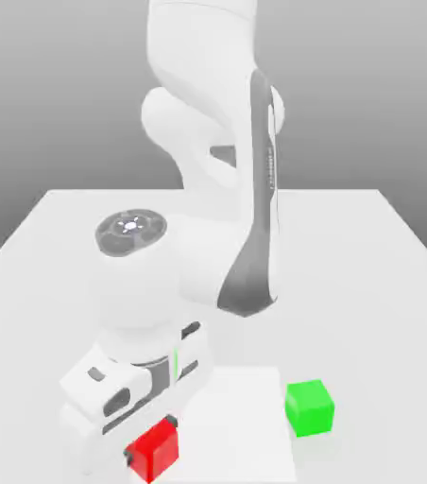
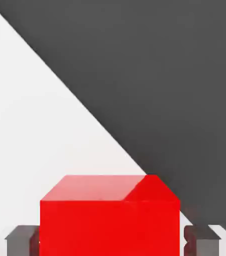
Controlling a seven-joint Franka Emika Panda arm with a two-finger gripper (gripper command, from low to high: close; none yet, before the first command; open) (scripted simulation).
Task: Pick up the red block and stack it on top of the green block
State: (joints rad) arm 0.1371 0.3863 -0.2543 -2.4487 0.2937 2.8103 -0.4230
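the gripper (image 2: 110,241) straddles the red block (image 1: 154,449), one finger (image 2: 20,239) at each side with jaws parted, not yet clamped. the block sits apart from the green block (image 1: 309,406). grasp, lift and stacking all remain.

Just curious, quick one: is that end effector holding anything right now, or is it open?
End effector: the fingers sit on either side of the red block, but whether they are pressing on it cannot be told.
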